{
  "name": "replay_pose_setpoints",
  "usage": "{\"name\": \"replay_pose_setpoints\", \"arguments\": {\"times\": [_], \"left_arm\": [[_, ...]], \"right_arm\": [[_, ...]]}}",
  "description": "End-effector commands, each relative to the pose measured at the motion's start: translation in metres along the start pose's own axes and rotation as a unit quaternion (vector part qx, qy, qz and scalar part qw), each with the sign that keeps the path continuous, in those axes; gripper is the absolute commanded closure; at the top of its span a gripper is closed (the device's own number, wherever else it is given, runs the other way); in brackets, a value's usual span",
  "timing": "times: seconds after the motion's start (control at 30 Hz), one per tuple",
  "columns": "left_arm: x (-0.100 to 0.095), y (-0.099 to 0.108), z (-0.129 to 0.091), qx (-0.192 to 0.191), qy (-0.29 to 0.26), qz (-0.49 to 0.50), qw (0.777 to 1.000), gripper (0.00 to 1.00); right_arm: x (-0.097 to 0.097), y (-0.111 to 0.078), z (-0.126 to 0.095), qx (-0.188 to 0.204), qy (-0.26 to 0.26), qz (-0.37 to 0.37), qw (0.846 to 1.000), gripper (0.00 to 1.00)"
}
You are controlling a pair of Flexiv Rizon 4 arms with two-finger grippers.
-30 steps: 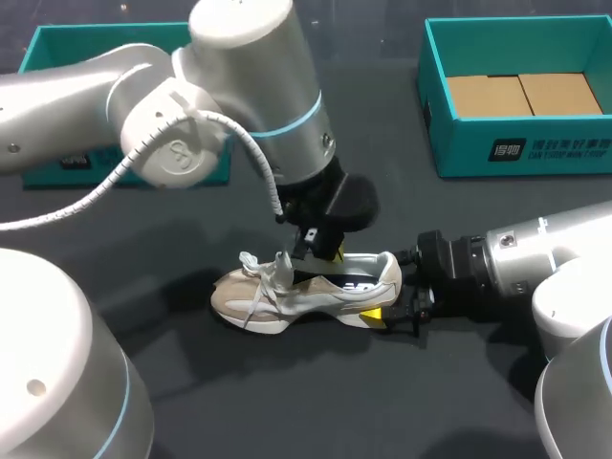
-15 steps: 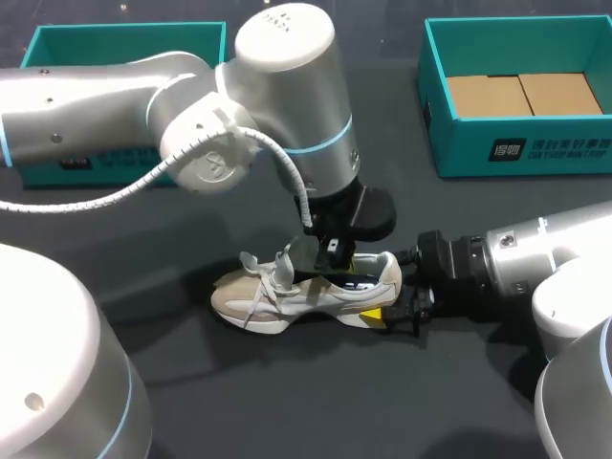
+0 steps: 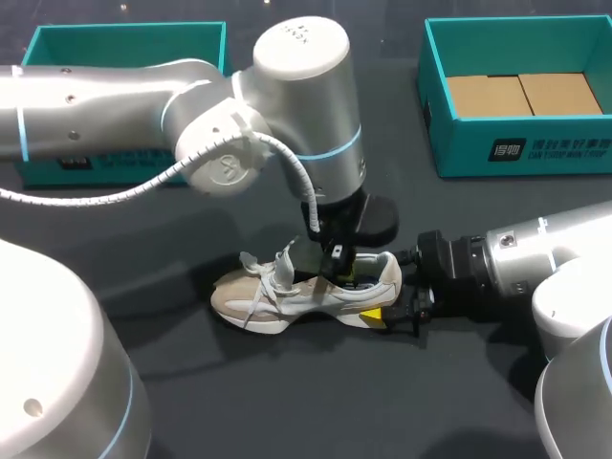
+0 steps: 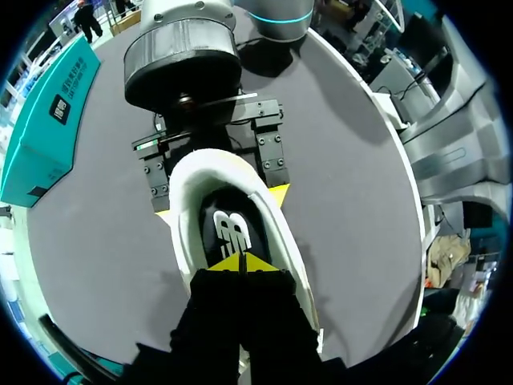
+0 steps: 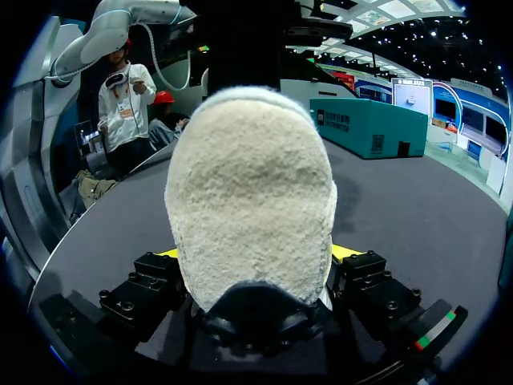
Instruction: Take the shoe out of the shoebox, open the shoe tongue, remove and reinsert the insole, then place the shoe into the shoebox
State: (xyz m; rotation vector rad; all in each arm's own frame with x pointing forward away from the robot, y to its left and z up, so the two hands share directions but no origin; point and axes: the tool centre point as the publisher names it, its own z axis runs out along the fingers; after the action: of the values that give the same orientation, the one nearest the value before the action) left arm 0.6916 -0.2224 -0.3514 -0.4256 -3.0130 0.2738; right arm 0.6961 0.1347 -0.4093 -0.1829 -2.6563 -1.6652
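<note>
A beige and white sneaker (image 3: 287, 295) lies on the dark table with its toe to the left and its laces loose. My right gripper (image 3: 387, 289) comes in from the right and is shut on the heel (image 5: 252, 208), with one yellow tip on each side. My left gripper (image 3: 341, 271) reaches down from above into the shoe's opening. In the left wrist view its tips (image 4: 240, 263) are shut together and are above the dark insole (image 4: 228, 228). Nothing shows between them. The open teal shoebox (image 3: 497, 148) stands at the back right.
Brown cardboard lines the shoebox floor (image 3: 521, 94). A second teal box part (image 3: 124, 29) stands at the back left, partly hidden behind my left arm. Bare dark tabletop lies in front of the sneaker.
My left arm has swung right and lowered, bringing its shut gripper from above the tongue into the shoe's opening near the heel. The right gripper and the sneaker have stayed put.
</note>
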Motion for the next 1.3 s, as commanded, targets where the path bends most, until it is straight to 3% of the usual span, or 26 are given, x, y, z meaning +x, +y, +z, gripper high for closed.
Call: {"name": "replay_pose_setpoints", "arguments": {"times": [0.03, 0.6, 0.63, 0.7, 0.83, 1.1, 1.3], "left_arm": [[0.001, 0.007, 0.004, 0.001, 0.006, -0.005, 1.000, 1.00], [0.035, 0.035, 0.017, -0.014, 0.037, -0.028, 0.999, 1.00], [0.035, 0.036, 0.018, -0.015, 0.032, -0.028, 0.999, 0.98], [0.034, 0.038, 0.020, -0.020, 0.021, -0.027, 0.999, 0.77], [0.032, 0.040, 0.028, -0.023, 0.006, -0.029, 0.999, 0.61], [0.019, 0.036, 0.045, -0.039, -0.031, -0.022, 0.999, 0.57], [0.004, 0.034, 0.060, -0.068, -0.064, -0.024, 0.995, 0.60]], "right_arm": [[0.000, -0.001, 0.004, 0.002, 0.000, 0.000, 1.000, 1.00], [0.000, -0.001, 0.004, 0.002, 0.000, 0.000, 1.000, 1.00], [0.000, -0.001, 0.004, 0.002, 0.000, 0.000, 1.000, 1.00], [0.000, -0.001, 0.004, 0.002, 0.000, 0.000, 1.000, 1.00], [0.000, -0.001, 0.004, 0.002, 0.000, 0.000, 1.000, 1.00], [0.000, -0.001, 0.004, 0.002, 0.000, 0.000, 1.000, 1.00], [0.000, -0.001, 0.004, 0.002, 0.000, 0.000, 1.000, 1.00]]}}
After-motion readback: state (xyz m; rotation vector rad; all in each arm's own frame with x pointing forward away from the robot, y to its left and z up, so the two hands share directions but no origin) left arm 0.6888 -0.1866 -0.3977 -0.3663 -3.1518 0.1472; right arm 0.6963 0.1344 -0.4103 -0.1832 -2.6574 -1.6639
